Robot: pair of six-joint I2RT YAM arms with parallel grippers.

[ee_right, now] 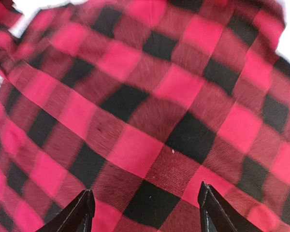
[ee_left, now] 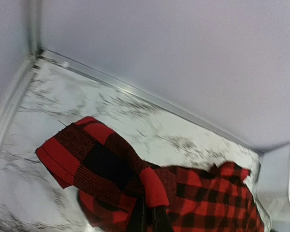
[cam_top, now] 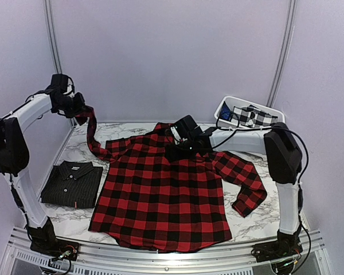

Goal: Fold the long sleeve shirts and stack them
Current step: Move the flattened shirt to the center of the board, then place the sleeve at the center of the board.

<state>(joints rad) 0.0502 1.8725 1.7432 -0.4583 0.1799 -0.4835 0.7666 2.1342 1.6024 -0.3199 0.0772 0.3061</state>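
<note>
One red-checked shirt sleeve (cam_top: 93, 134) is dangling below our pinching left claw (cam_top: 83, 110); our right claw (ee_right: 147, 211) is gaping above flat checks.

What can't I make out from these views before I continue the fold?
1. Left wrist view: the left gripper's grip on the flannel shirt's sleeve, cut off by the bottom edge and wrapped in cloth.
2. Top view: the collar area, partly hidden under the right gripper.
3. Right wrist view: blurred, so whether its fingertips touch the fabric is unclear.
4. Top view: the bin's contents under the checked cloth.
</note>
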